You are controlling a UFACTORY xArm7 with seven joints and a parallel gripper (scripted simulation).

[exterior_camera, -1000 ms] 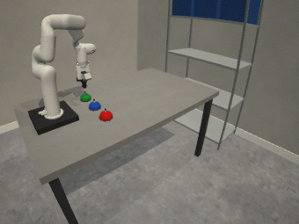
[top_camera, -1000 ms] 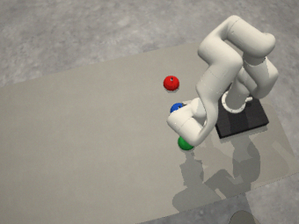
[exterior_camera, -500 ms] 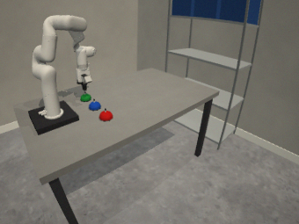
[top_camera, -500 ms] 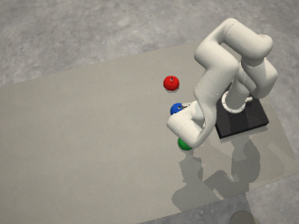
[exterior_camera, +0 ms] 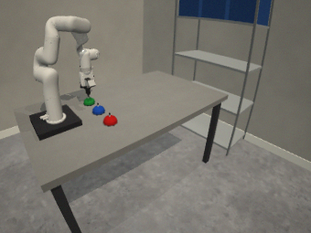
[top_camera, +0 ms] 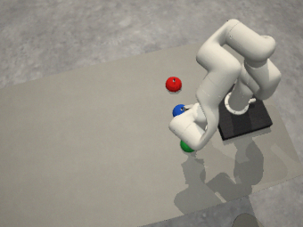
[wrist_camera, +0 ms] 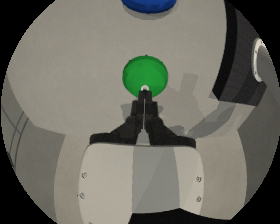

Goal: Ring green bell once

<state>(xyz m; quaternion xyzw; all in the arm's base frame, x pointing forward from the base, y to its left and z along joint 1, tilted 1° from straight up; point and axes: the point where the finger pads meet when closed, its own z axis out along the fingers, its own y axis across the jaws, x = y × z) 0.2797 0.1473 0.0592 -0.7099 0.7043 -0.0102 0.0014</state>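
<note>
Gripper clenched, nothing btwn fingers, pointing straight down w/ tips right over the green bell, at its button in wrist view; contact can't be told. Green bell sits on desk nearest the arm base, partly hidden under the wrist in top view. Blue bell just beside it, red bell next in the row, further from the base. Shelf rack stands off to the side.

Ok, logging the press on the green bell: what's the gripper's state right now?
Gripper: closed, holding nothing, fingertips together directly over the green bell.
</note>
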